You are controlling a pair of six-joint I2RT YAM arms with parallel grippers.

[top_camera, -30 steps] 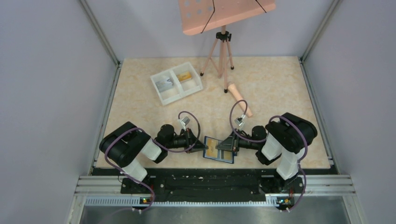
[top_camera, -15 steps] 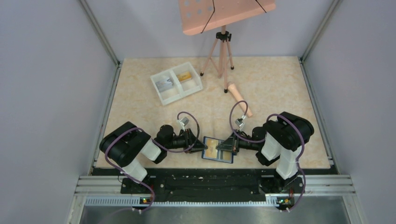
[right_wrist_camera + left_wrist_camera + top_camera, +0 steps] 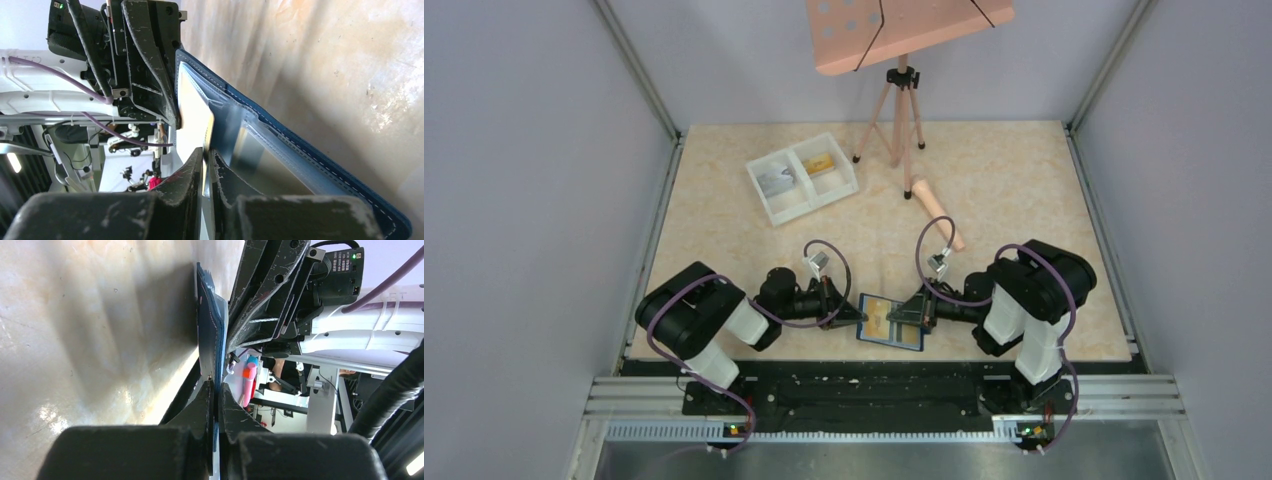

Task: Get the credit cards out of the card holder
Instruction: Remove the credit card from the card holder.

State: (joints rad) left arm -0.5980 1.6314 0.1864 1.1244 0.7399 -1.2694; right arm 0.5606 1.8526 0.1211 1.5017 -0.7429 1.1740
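Observation:
The blue card holder (image 3: pixel 894 338) lies open near the table's front edge, between my two grippers. My left gripper (image 3: pixel 861 313) is shut on the holder's left edge; in the left wrist view its jaws (image 3: pixel 216 390) pinch the thin blue cover (image 3: pixel 210 330). My right gripper (image 3: pixel 903 315) reaches in from the right. In the right wrist view it (image 3: pixel 206 152) is shut on the edge of a pale yellow credit card (image 3: pixel 195 117) that sticks partly out of a slot. The holder's clear pocket and stitched blue cover (image 3: pixel 320 165) lie to the right of the card.
A white two-compartment tray (image 3: pixel 788 205) stands at the back left, with a grey card (image 3: pixel 776 181) and a yellow card (image 3: pixel 821 164) in it. A pink tripod (image 3: pixel 902 115) carries a pink board (image 3: pixel 904 30) at the back. A pink cylinder (image 3: pixel 936 208) lies right of centre.
The card holder and the right gripper have hardly moved. Both arms otherwise stay low at the front edge.

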